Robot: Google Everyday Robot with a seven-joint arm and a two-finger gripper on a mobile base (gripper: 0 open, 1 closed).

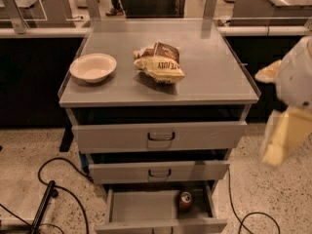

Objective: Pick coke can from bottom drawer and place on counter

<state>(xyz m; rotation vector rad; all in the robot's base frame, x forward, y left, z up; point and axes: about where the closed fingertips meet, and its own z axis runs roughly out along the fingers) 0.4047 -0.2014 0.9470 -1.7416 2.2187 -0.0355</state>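
The coke can stands upright in the open bottom drawer, at its right side near the back. The drawer is pulled out toward me below two other grey drawers. The counter is the grey cabinet top above them. My gripper hangs at the right edge of the view as a pale blurred shape. It is beside the cabinet's right front corner, higher than the counter. It is well above and to the right of the can and touches nothing.
A white bowl sits at the counter's left and a yellow-brown chip bag at its middle. Black cables lie on the speckled floor on both sides of the cabinet. A ledge with glass panels runs behind.
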